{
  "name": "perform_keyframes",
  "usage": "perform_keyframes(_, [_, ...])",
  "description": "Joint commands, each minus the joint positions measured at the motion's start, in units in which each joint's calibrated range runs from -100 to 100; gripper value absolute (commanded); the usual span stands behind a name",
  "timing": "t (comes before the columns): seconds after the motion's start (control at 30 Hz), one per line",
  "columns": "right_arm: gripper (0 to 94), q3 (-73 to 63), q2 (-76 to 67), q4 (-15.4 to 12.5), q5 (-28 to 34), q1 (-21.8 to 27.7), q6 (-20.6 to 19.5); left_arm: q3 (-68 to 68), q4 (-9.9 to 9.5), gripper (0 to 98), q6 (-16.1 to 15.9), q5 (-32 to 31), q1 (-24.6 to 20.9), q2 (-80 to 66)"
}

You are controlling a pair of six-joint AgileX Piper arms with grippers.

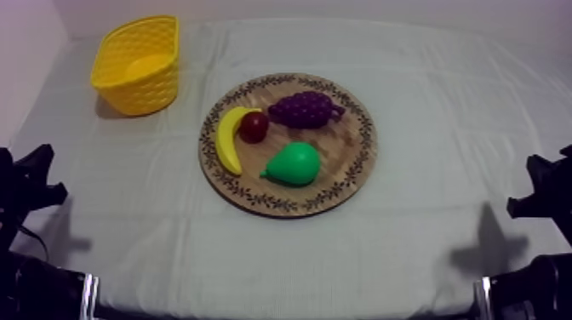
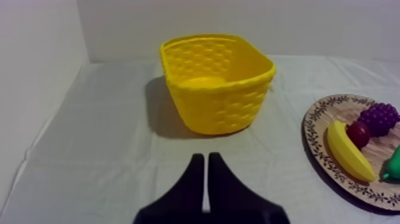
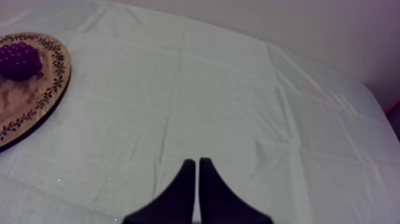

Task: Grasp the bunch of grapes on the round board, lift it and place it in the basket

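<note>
A purple bunch of grapes (image 1: 305, 109) lies at the back of the round wooden board (image 1: 345, 174), apart from both grippers. The yellow basket (image 1: 140, 65) stands empty at the far left of the table. My left gripper (image 2: 206, 158) is shut on nothing, well above the cloth in front of the basket (image 2: 215, 80), with the board's edge (image 2: 315, 146) and grapes (image 2: 380, 117) off to its side. My right gripper (image 3: 194, 162) is also shut on nothing, over bare cloth, with the grapes (image 3: 19, 61) far off. Both arms (image 1: 25, 183) (image 1: 545, 191) rest at the table's sides.
On the board also lie a banana (image 1: 227, 140), a small red fruit (image 1: 254, 127) and a green pear (image 1: 294, 164). Open cloth (image 1: 443, 128) stretches right of the board and in front of it. A wall runs behind the basket.
</note>
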Motion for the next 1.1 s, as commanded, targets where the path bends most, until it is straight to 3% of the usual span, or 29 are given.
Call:
perform_keyframes(0.0, [0.2,0.04,-0.02,0.00,0.00,0.02,0.00,0.03,0.06,0.0,0.49,1.00,-0.20,0.00])
perform_keyframes(0.73, [0.2,0.04,-0.02,0.00,0.00,0.02,0.00,-0.44,0.01,0.0,1.38,0.53,0.45,1.78])
perform_keyframes(1.07, [0.2,0.04,-0.02,0.00,0.00,0.02,0.00,-11.11,-0.01,0.0,1.23,-2.83,2.43,12.41])
